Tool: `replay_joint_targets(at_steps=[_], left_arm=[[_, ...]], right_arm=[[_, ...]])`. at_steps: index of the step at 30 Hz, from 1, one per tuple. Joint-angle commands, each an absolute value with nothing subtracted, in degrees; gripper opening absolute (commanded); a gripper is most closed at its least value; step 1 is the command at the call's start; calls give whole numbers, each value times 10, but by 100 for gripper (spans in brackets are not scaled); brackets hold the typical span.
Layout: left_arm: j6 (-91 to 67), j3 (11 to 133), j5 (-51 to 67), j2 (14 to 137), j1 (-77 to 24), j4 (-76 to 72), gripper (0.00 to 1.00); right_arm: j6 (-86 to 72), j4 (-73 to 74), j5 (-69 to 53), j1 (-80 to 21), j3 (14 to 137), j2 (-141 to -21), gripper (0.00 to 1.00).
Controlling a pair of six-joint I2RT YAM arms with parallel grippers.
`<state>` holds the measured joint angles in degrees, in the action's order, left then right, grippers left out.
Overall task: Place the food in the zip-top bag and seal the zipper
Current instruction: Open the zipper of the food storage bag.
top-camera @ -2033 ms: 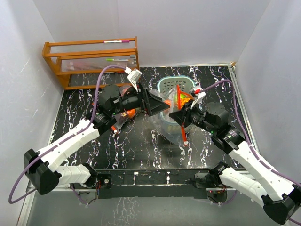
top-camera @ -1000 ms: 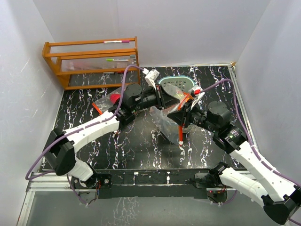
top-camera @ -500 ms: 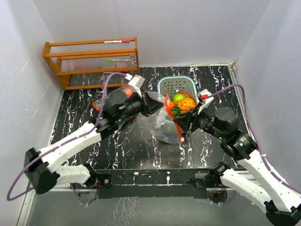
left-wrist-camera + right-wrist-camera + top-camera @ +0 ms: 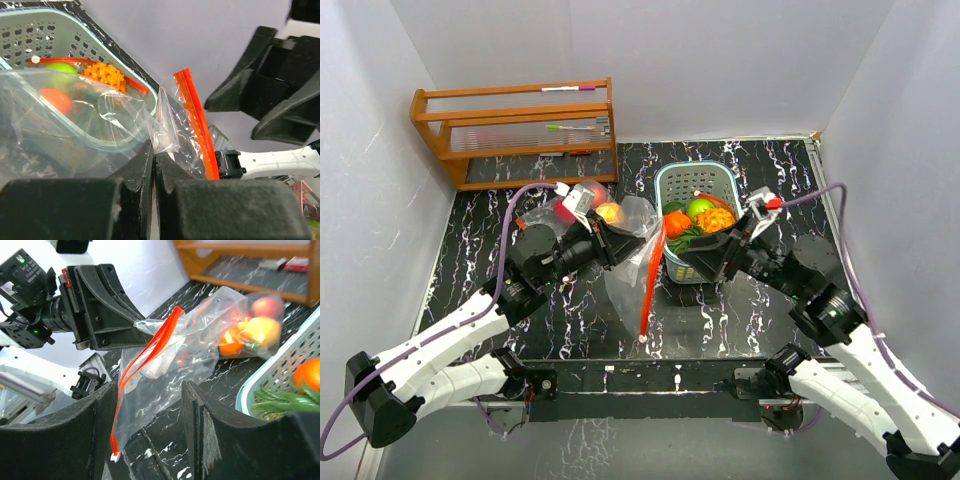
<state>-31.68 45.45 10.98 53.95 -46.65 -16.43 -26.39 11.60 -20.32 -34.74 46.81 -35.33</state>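
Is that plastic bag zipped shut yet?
Open: on the zip-top bag, the red zipper strips hang apart, unjoined, where the left gripper pinches it.

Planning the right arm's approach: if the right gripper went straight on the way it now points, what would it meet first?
Most likely the zip-top bag hanging from the left gripper. It fills the gap ahead of the open right gripper, though depth is hard to judge.
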Motion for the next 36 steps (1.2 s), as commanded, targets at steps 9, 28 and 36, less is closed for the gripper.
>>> replay_joint_targets(at_steps=[9, 28, 36], left_arm=[[-336, 442, 143, 534, -465, -225, 0], [-344, 436, 159, 550, -464, -244, 0], [-349, 433, 160, 552, -465, -254, 0]], right_arm=[[-354, -63, -251, -347, 416, -396, 53], [-368, -93, -241, -347, 397, -432, 46], [-360, -53, -210, -347, 393, -430, 44]])
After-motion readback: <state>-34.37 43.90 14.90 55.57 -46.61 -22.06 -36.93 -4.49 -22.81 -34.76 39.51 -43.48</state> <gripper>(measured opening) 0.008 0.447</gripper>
